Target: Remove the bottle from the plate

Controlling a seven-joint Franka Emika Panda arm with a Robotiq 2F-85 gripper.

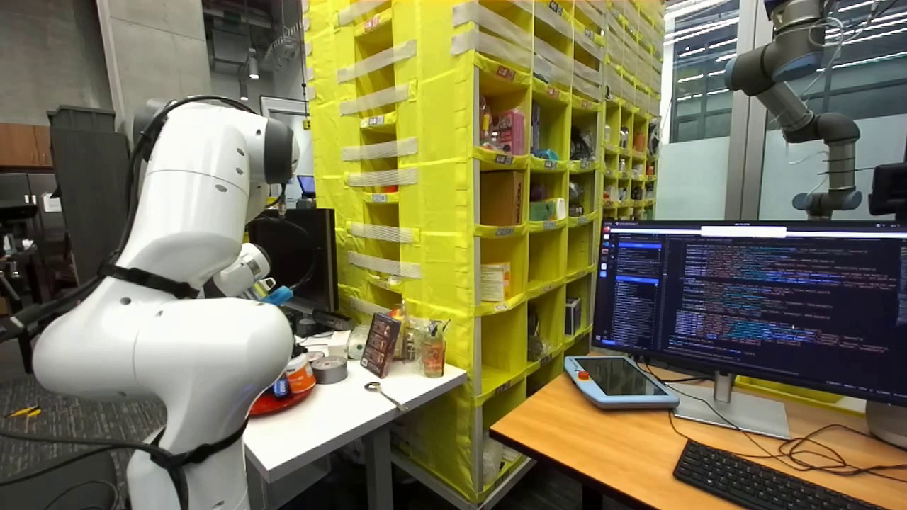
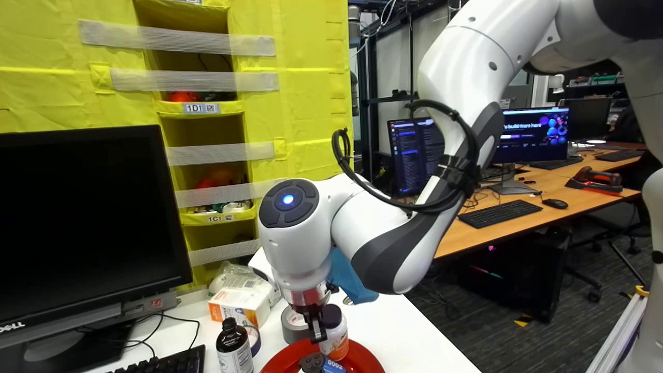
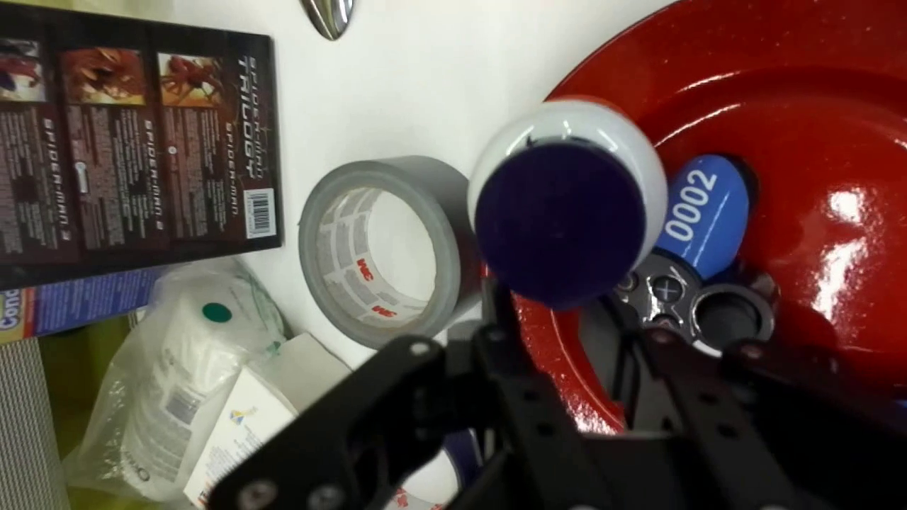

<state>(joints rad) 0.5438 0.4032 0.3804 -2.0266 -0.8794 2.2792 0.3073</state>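
Observation:
The white bottle with a dark purple cap and orange label [image 2: 338,344] stands at the edge of the red plate [image 2: 370,357]. Its cap [image 3: 560,219] faces the camera in the wrist view, and its body also shows in an exterior view [image 1: 300,375]. My gripper [image 3: 551,304] is down beside the bottle, over the plate's rim [image 3: 545,354]. Its fingers are apart, with plate visible between them. The cap hides the fingertips, and I cannot tell whether they touch the bottle. In an exterior view, one finger of the gripper [image 2: 315,329] overlaps the bottle's near side.
A blue "0002" object [image 3: 701,212] and a dark controller [image 3: 666,290] lie on the plate close to the bottle. A grey tape roll [image 3: 382,248] stands beside it. A Spider-Man box [image 3: 142,149], a bagged item [image 3: 198,368], an amber bottle [image 2: 234,347] and a spoon [image 1: 386,393] surround the plate.

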